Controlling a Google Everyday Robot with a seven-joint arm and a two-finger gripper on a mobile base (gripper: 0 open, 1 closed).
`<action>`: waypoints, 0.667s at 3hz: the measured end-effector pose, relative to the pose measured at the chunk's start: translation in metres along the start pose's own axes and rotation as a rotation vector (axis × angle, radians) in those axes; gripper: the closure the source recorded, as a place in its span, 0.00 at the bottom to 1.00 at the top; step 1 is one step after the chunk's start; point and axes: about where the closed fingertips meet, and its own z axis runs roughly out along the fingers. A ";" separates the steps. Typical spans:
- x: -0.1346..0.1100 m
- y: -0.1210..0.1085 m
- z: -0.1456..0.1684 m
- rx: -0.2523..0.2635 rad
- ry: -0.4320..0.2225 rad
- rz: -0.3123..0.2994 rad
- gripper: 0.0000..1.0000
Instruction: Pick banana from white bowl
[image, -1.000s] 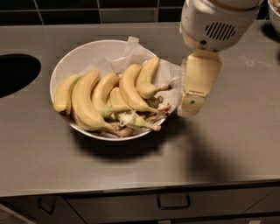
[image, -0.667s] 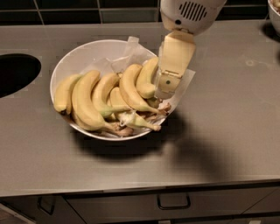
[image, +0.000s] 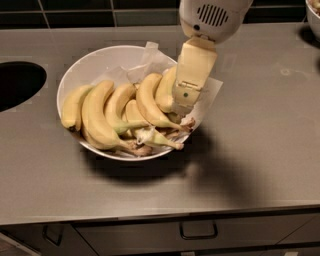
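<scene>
**Tool at the right-hand banana, grasp not confirmed**

The tool (image: 181, 104) hangs from the arm at the right side of the white bowl (image: 95, 57), its cream-coloured body sloping down and to the left until its tip overlaps the banana (image: 164, 92) in the picture. Whether the tool is spread, pressed together or already pinching the fruit cannot be told from this view, because its flat outer face hides what lies behind it.

The banana is the short, plump one at the far right of the row. It lies inside the bowl on the crumpled paper (image: 152, 57), just beside a longer banana (image: 146, 102) on its left. Its long axis runs roughly from the bowl's far rim toward the near rim, curving as it goes, with the stem end seemingly down among the brown stems (image: 186, 123) at the near right. The tool covers its right flank, so the fruit lies immediately left of and under the tip.

5 or 6 more bananas (image: 97, 112) fill the bowl to the left. The bowl rests on the grey bench (image: 260, 150).

My judgement is that the lift depends on the tool straddling the banana across that axis, without catching the neighbour or the paper.
</scene>
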 end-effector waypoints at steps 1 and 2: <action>-0.001 -0.003 0.021 -0.009 0.068 0.141 0.00; -0.010 -0.008 0.019 0.018 0.032 0.224 0.00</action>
